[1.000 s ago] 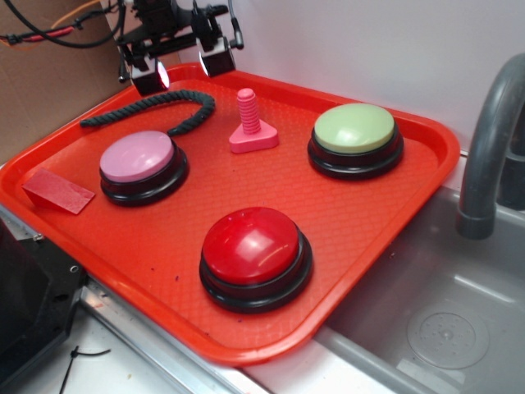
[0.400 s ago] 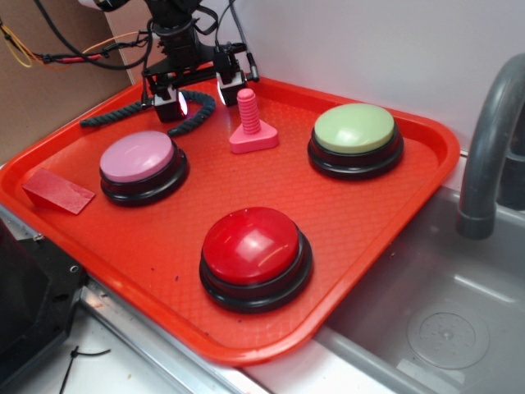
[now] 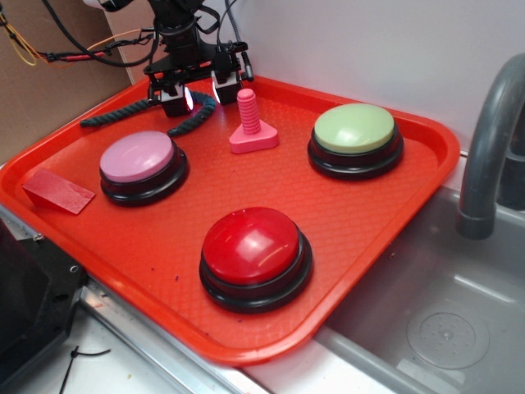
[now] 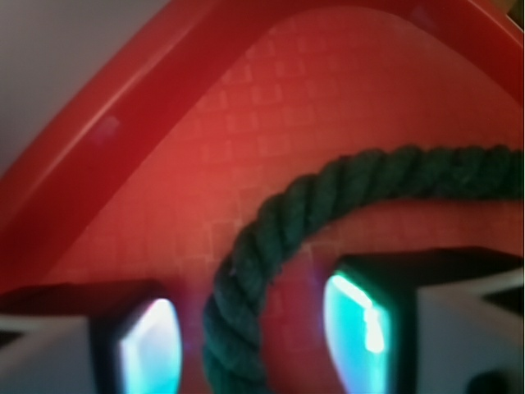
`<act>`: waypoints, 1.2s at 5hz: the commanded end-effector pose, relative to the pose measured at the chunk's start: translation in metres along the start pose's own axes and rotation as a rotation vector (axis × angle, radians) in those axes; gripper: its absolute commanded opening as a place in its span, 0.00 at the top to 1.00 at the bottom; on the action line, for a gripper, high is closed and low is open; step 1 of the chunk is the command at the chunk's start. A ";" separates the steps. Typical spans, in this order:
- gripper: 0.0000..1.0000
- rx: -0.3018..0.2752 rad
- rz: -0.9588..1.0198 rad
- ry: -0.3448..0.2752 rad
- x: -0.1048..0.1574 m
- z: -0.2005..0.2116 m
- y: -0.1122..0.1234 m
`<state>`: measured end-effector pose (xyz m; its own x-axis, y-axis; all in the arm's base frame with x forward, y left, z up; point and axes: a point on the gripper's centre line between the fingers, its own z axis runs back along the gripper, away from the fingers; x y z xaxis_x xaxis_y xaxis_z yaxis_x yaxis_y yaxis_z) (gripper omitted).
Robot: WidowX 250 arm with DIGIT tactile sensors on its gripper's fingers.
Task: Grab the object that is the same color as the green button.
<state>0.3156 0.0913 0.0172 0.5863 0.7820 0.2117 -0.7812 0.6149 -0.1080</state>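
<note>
The wrist view looks down close on the red tray (image 4: 246, 107), whose floor carries a fine woven pattern and whose raised rim runs diagonally from lower left to upper right. The dark green rope (image 4: 271, 222) lies on that floor, arching in from the right edge, bending over near the middle and dropping to the bottom edge. Its twisted strands show clearly, though the whole picture is soft. The tool (image 4: 250, 341) stands spread, with one finger (image 4: 148, 345) at lower left and the other at lower right, both faces glowing pale cyan. The rope's descending part passes between them, touching neither face as far as the blur allows.
</note>
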 end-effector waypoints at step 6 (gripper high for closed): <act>1.00 -0.066 -0.344 0.073 -0.069 0.135 -0.032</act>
<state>0.2733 -0.0025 0.1197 0.8306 0.5417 0.1293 -0.5368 0.8405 -0.0734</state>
